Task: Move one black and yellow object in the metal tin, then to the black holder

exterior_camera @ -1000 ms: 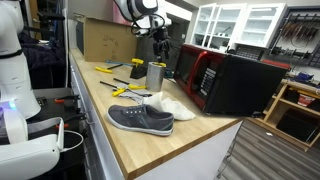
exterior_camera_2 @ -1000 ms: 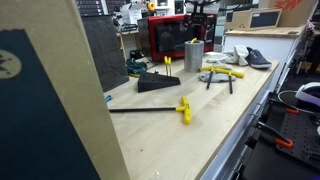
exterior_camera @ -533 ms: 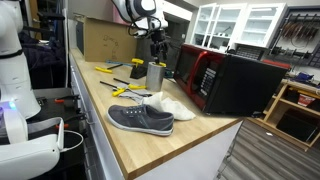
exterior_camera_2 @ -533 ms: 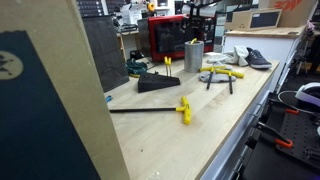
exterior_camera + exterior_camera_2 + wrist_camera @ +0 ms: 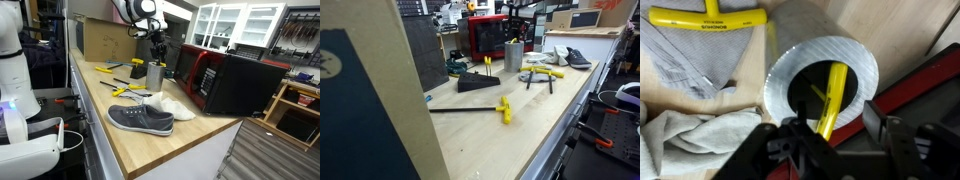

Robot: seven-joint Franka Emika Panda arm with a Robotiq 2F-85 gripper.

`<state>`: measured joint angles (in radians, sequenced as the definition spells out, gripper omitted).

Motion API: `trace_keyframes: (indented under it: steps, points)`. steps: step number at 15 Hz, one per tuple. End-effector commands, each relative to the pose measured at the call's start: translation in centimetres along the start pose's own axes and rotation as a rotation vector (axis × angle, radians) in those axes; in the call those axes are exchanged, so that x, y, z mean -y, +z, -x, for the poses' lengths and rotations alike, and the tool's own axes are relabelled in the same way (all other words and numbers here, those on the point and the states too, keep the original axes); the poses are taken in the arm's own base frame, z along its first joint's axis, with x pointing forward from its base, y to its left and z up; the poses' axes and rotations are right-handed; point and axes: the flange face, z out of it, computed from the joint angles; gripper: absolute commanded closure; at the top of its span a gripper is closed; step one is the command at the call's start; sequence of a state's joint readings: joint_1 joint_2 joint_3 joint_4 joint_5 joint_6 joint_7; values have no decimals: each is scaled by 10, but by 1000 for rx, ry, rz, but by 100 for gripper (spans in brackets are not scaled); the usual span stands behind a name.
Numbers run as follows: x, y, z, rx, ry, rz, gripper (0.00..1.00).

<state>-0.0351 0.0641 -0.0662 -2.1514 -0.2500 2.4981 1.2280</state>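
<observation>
The gripper (image 5: 825, 140) hangs straight over the metal tin (image 5: 782, 80), jaws flanking the black and yellow tool (image 5: 833, 95). They do not pinch it yet. The tool leans inside the tin, yellow end up, likely ready for lifting out toward the black holder (image 5: 478, 85) nearby.

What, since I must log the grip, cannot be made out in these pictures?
- Wrist view: where the claw will pinch the yellow tool; its own dark body covers the fingertips.
- Wrist view: the tool's lower end, lost in the dark inside the tin.
- Both exterior views: the tool's lower part, hidden by the tin's wall.
</observation>
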Motion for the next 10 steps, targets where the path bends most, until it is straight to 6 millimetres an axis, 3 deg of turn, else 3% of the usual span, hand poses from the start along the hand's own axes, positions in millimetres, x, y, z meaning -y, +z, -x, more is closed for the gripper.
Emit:
trace_keyframes:
  steps: [1, 5, 10]
  points:
    - [2, 0, -2, 7, 50, -4, 71]
    - [1, -2, -3, 6, 52, -6, 99]
    - [3, -29, 2, 15, 33, -49, 96]
